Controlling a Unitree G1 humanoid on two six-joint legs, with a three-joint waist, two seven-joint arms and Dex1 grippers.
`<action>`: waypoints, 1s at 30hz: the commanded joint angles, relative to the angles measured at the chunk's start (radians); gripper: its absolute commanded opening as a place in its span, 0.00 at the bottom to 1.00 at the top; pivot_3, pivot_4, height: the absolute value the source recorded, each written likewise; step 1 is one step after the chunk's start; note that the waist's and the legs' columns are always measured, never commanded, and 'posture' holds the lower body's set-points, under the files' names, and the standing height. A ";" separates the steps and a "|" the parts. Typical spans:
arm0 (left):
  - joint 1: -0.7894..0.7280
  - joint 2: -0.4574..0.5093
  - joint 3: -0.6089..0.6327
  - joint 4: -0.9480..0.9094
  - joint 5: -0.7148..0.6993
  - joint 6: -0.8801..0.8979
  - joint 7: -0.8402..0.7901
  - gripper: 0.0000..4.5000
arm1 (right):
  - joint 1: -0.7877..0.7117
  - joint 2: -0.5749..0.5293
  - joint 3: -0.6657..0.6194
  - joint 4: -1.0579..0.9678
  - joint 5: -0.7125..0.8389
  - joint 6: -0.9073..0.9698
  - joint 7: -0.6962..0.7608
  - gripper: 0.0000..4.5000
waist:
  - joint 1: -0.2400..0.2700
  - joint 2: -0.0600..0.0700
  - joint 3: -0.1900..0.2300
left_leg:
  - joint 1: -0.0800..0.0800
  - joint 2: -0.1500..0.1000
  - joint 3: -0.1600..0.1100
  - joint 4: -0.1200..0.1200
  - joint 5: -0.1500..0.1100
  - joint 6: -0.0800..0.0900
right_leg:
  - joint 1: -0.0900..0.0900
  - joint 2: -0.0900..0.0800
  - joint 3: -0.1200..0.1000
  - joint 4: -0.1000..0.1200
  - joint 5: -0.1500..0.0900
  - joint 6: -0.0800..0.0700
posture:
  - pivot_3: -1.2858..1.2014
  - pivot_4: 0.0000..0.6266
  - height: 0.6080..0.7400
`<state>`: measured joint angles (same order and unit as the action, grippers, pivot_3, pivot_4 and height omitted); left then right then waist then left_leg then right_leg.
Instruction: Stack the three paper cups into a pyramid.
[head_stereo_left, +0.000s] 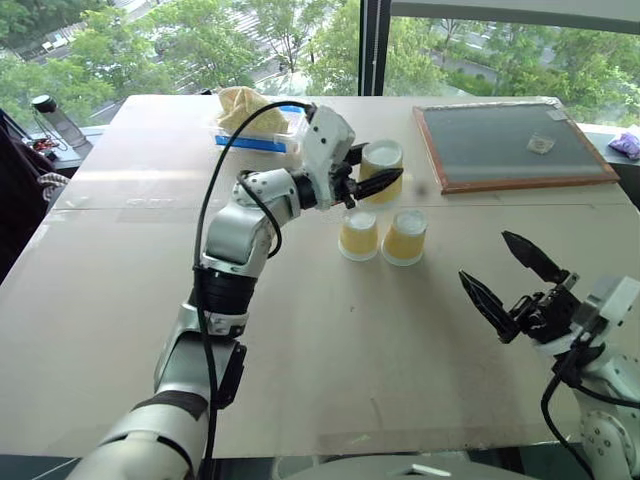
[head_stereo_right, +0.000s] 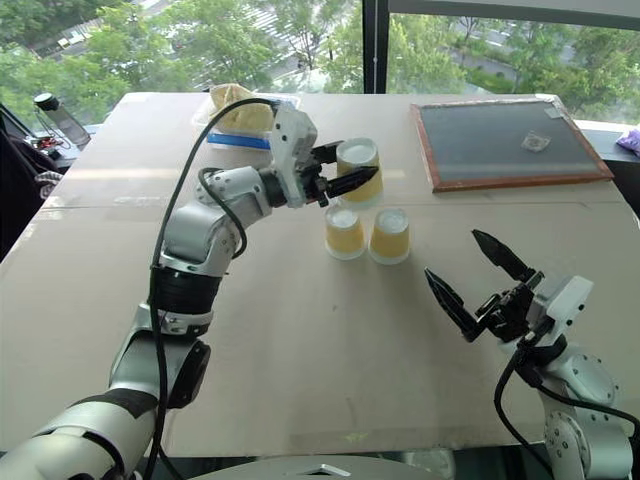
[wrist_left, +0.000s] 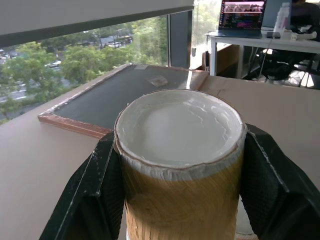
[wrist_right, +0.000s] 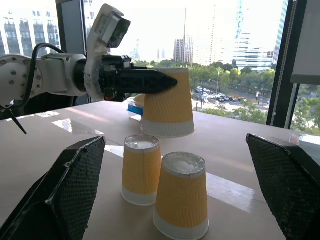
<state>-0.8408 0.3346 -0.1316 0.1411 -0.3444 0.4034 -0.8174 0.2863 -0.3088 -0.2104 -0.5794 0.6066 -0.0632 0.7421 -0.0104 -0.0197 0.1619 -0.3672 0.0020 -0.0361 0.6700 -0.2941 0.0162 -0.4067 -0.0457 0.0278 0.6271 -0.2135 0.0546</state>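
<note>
On the table (head_stereo_left: 300, 370), taking the two base cups (head_stereo_left: 381, 236) as landmark: they stand inverted, side by side and touching. Left gripper (head_stereo_left: 372, 175), clamped on the third cup (head_stereo_left: 383, 161), holds it upside down, upright, above and just behind them. Right gripper (head_stereo_left: 516, 280), fingers spread and empty, sits well apart, nearer the robot. Judged next: carry forward over the seam, lower.

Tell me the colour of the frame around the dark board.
The board's frame is reddish-brown, like wood; the left eye view shows it best.
</note>
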 joint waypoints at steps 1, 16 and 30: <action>-0.037 -0.021 -0.001 0.016 0.005 -0.047 -0.034 0.54 | 0.019 0.018 -0.016 -0.064 0.022 -0.060 -0.016 1.00 | 0.000 0.000 0.000 | 0.000 0.000 0.000 0.000 0.000 0.000 | 0.000 0.000 0.000 0.000 0.000 0.000 | 0.52 0.24 1.00; -0.005 -0.022 -0.010 0.000 0.025 -0.020 -0.072 0.54 | -0.001 0.015 0.036 -0.161 0.051 -0.009 -0.126 1.00 | 0.000 0.000 0.000 | 0.000 0.000 0.000 0.000 0.000 0.000 | 0.000 0.000 0.000 0.000 0.000 0.000 | 0.52 0.24 1.00; 0.034 -0.026 -0.017 -0.027 0.028 -0.018 -0.058 0.54 | -0.017 -0.029 0.053 -0.134 0.075 0.000 -0.089 1.00 | 0.000 0.000 0.000 | 0.000 0.000 0.000 0.000 0.000 0.000 | 0.000 0.000 0.001 0.000 0.000 0.000 | 0.52 0.24 1.00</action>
<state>-0.8106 0.3115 -0.1575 0.1590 -0.3163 0.3972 -0.8773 0.2673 -0.3296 -0.1559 -0.6965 0.6654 -0.0560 0.6408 -0.0101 -0.0196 0.1619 -0.3671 0.0018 -0.0359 0.6704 -0.2941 0.0164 -0.4067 -0.0461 0.0283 0.6276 -0.2135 0.0547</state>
